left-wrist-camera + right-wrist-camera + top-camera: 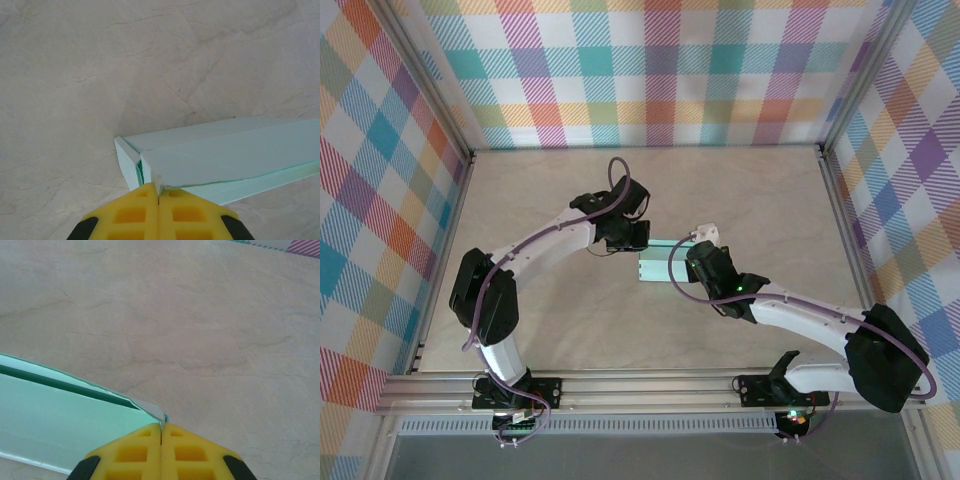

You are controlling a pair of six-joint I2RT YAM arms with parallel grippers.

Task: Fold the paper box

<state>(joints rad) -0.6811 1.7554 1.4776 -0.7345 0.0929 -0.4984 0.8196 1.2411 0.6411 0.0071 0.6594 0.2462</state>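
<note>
Partly folded paper box [225,150], inside hidden; left tool [159,192], right tool [161,426] both together, at corners.

I count one paper box [658,268], lying between my two pairs of jaws and touching the tips of both. I have two arms, the left arm [535,250] and the right arm [800,320]. Each pair of jaws has two yellow fingers [146,196] pressed together, four in all. Two purple cables [671,270] trail behind the jaws, one per arm. One tabletop [570,200] lies beneath the jaws.
</note>
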